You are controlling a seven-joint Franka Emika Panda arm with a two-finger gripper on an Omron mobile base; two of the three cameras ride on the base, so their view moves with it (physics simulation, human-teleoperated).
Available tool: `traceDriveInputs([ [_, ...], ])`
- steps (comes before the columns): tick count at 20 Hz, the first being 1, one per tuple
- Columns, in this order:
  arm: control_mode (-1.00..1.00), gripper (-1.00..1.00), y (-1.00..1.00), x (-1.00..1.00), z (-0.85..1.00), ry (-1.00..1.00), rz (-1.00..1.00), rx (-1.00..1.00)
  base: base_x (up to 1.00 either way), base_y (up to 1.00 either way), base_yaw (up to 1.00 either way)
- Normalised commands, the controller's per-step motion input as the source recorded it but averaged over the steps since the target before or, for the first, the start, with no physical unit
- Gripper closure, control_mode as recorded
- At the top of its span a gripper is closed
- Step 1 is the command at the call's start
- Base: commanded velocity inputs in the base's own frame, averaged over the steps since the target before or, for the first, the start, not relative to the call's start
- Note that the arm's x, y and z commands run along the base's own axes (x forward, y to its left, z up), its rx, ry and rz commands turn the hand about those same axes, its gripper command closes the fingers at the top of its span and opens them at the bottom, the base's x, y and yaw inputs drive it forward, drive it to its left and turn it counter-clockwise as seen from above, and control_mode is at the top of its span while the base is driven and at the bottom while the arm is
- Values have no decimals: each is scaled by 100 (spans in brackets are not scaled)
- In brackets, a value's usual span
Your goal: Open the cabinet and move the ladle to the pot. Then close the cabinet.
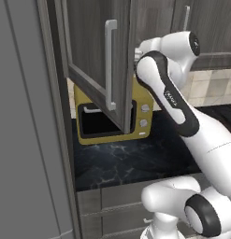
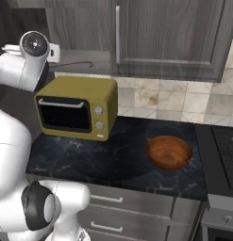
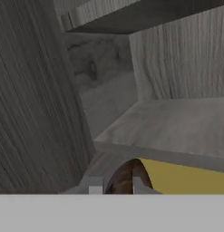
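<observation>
The left base view shows the cabinet [image 1: 96,56] with its door swung wide out over the yellow countertop oven [image 1: 141,100], the long silver bar handle [image 1: 110,65] upright on the door's face; the white arm [image 1: 168,93] reaches in behind that door, above the oven, so the door hides the pincer there. The right base view looks from the other side: the arm's wrist [image 2: 35,47] sits above the oven's left end, and a thin dark ladle [image 2: 73,64] runs level from the wrist out over the oven's top, clear of it; this view also gives a reddish wooden bowl [image 2: 170,152] on the dark marble counter [image 2: 89,160] well right of the oven, a stove [image 2: 224,150] further right again, and a second, closed cabinet door [image 2: 170,37] above and right of the oven. The hand view looks into the open cabinet's grey wood interior, with the oven's yellow top at the lower right; the gripper [image 3: 117,185] shows two fingertips [image 3: 95,186] drawn narrow, and a dark brown curved part of the ladle sits between them; the jaws look pinched on the ladle, above the oven.
</observation>
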Motion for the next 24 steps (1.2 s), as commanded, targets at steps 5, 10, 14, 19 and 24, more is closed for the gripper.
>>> traceDriveInputs([
  [5, -100, 100, -2, -88, 13, 0, -7, -6, 0, 0, 0],
  [10, -100, 100, -10, -66, 3, 1, -20, -12, 0, 0, 0],
  [14, -100, 100, -58, -41, 0, 0, -17, -17, 0, 0, 0],
  [19, -100, 100, -99, -17, 0, 0, -2, -7, 0, 0, 0],
  [24, -100, 100, -80, -38, -1, 0, 0, 0, 0, 0, 0],
])
